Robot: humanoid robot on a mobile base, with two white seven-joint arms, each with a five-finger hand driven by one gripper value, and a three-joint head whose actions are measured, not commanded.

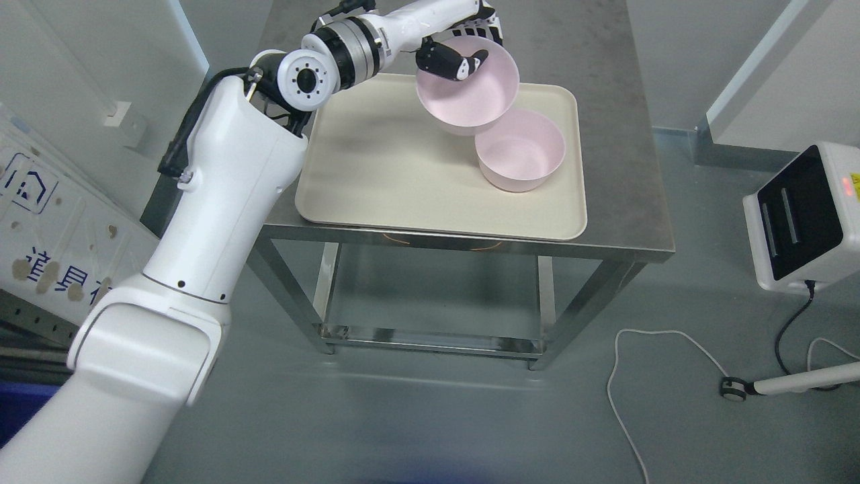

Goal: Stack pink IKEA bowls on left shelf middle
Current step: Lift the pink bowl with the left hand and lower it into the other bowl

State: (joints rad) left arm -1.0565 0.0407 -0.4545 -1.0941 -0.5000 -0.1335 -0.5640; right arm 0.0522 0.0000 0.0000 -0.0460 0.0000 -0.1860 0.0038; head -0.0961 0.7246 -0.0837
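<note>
Left hand [463, 47], fingers clamped over the far rim of one pink bowl [470, 94], held it tilted above the cream tray [376, 168]. Its lower edge overlapped a second pink bowl [521, 151] standing upright on the tray's right side, atop the steel table [625, 175].

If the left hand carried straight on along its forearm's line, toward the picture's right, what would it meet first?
Nothing obvious. The left hand, gripping the raised pink bowl by its rim, points right across the table's far part, which looks bare. The second pink bowl on the tray lies nearer and lower. Depth is uncertain.
</note>
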